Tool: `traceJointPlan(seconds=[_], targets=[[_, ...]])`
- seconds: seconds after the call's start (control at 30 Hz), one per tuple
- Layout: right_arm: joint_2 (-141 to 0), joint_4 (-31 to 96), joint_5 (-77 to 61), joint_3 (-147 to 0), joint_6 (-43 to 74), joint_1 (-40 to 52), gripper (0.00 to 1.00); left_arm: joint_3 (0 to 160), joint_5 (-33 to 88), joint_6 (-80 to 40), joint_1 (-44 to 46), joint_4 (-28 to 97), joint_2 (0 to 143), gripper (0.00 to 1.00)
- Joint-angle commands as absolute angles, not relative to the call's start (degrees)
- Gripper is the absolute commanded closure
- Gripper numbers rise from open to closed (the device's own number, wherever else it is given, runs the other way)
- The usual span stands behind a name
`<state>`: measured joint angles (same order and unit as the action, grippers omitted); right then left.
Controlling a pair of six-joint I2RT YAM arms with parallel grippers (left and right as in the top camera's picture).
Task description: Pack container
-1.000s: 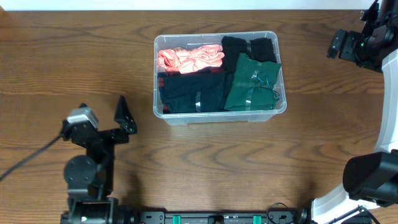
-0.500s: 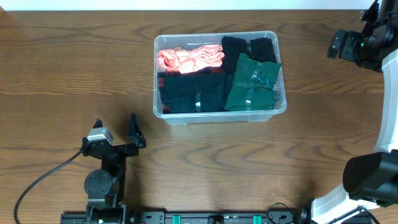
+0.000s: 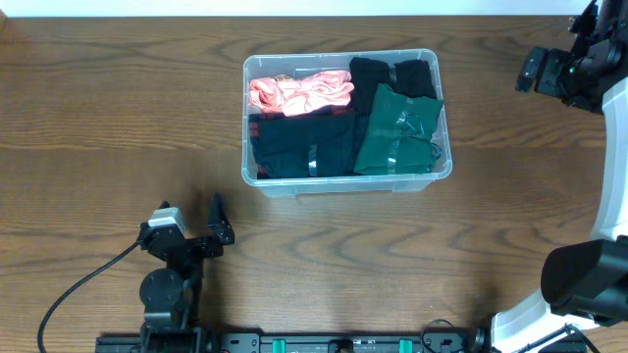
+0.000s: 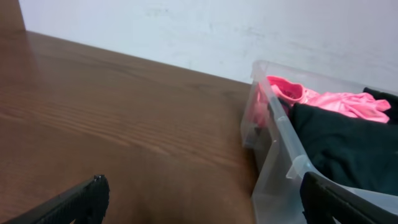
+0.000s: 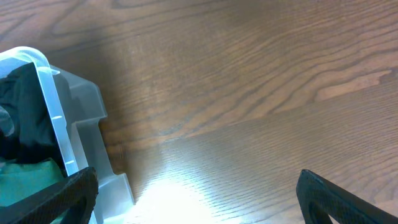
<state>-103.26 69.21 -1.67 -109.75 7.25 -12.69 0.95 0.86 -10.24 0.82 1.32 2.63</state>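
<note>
The left gripper [image 3: 192, 229] stands spread wide with nothing between its fingers, raised above the front-left part of the wooden table [image 3: 98, 98], well apart from the container [image 3: 343, 184]. The right gripper [image 3: 538, 69] is likewise agape and empty, off to the container's right. The container sits mid-table, holding a pink garment [image 3: 299, 93], black clothes [image 3: 304, 147] and a green garment [image 3: 397, 132]

Clothes [image 3: 304, 147] inside container [image 3: 343, 182] — container on table [image 3: 98, 108], rear centre.
</note>
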Motion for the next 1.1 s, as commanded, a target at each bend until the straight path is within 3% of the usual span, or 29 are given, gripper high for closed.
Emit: traceJointPlan(seconds=[0.0, 1.07], targets=[[-102.3, 69.3, -1.5, -109.8, 8.1, -12.7, 0.01, 0.2, 0.2, -8.6, 1.0, 4.2, 1.3, 0.02], [-102.3, 69.2, -1.5, -109.8, 8.1, -12.7, 0.01, 0.2, 0.2, -8.7, 1.0, 4.1, 2.1, 0.02]])
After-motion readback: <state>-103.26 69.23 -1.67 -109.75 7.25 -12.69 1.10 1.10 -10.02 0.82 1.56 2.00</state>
